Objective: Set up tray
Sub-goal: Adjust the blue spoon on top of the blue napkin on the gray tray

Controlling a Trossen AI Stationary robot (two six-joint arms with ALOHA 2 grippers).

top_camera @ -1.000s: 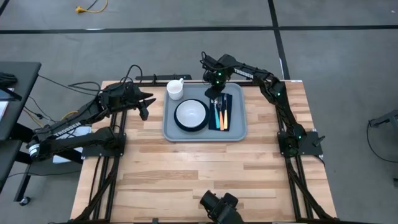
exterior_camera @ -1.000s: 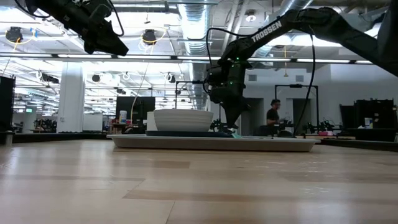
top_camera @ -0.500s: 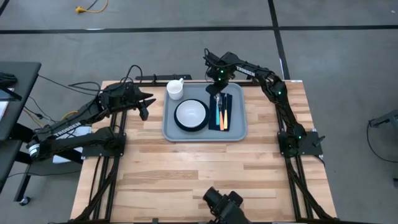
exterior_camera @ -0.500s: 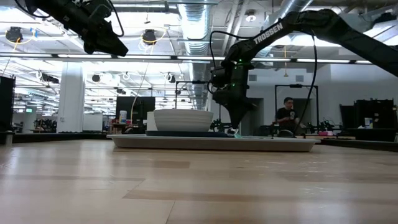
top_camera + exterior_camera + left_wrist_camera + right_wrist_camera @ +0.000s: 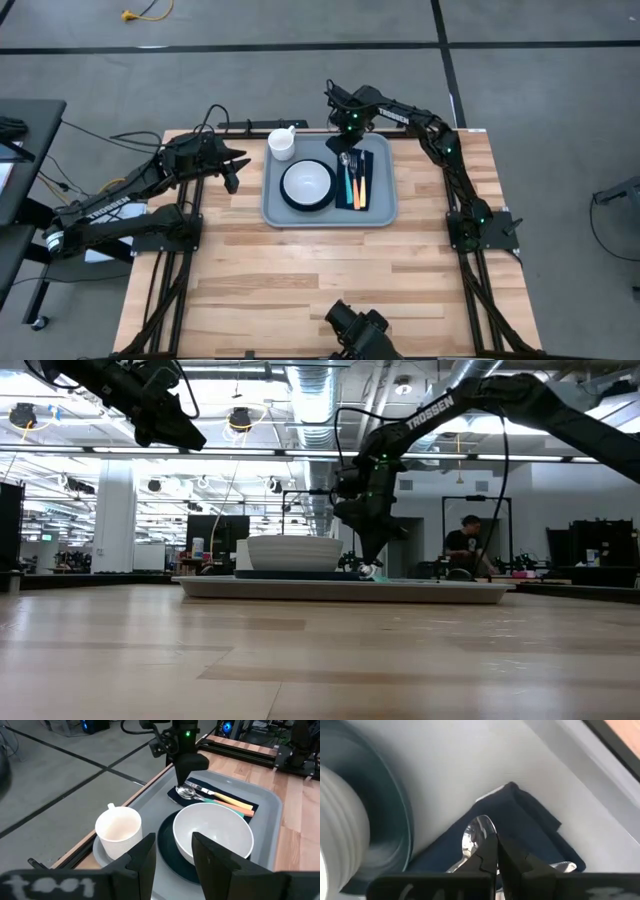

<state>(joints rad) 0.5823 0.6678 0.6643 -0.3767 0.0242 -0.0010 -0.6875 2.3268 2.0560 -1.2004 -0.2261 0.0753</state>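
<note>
The grey-blue tray (image 5: 381, 211) lies on the far middle of the table. On it a white bowl (image 5: 307, 183) sits in a dark teal plate (image 5: 286, 197). A white mug (image 5: 283, 143) stands at its far left corner. A navy napkin (image 5: 373, 186) carries cutlery with teal and orange handles. A spoon's bowl (image 5: 475, 832) lies at the napkin's far end. My right gripper (image 5: 496, 851) is shut, pointing down just over that spoon bowl (image 5: 186, 793). My left gripper (image 5: 235, 172) is open and empty, raised off the table left of the tray. My right gripper comes from above, its shut fingertips (image 5: 183, 781) pointing down at the spoon's bowl at the far end of the napkin. I cannot tell whether they touch the spoon or stop just above it.
Bare wooden table (image 5: 330, 270) spreads over the whole near half and to the right of the tray. A dark rail (image 5: 245, 125) runs along the far edge behind the mug. A person (image 5: 465, 545) moves in the room beyond the table.
My right gripper has stayed over the far end of the napkin. It swung a little toward the table's right edge, then back toward the left. The tray, bowl and mug have kept still.
</note>
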